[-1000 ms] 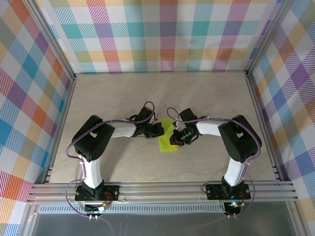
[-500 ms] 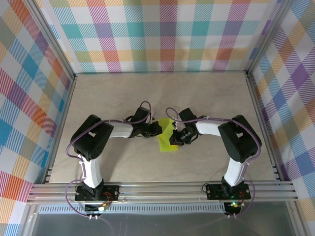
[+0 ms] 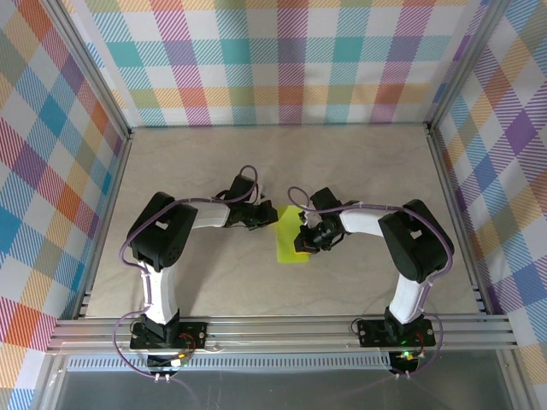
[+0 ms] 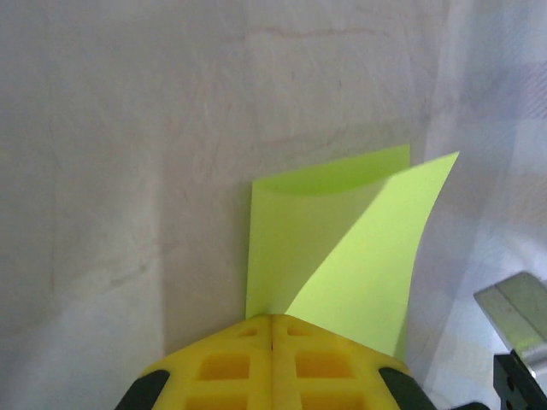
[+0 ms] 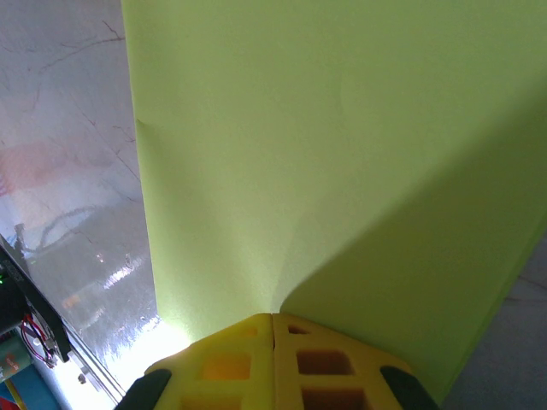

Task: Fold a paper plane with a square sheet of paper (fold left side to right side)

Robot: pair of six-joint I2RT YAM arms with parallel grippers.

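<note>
The square sheet of paper is lime green and lies folded into a narrow strip at the table's middle, between my two grippers. In the left wrist view the paper has its upper layer lifting off the lower one. My left gripper is shut, its tips at the strip's far-left corner, and I see nothing clamped between them. My right gripper is shut too, with its tips resting on the paper, which dents slightly there. No paper plane shape shows.
The pale marble-look table is walled by plaid panels at the back and both sides. An aluminium rail runs along the near edge by the arm bases. Purple cables loop over both arms.
My left gripper has drawn back up and to the left, from over the paper's left part to its far-left corner. The right gripper and the paper have stayed put.
</note>
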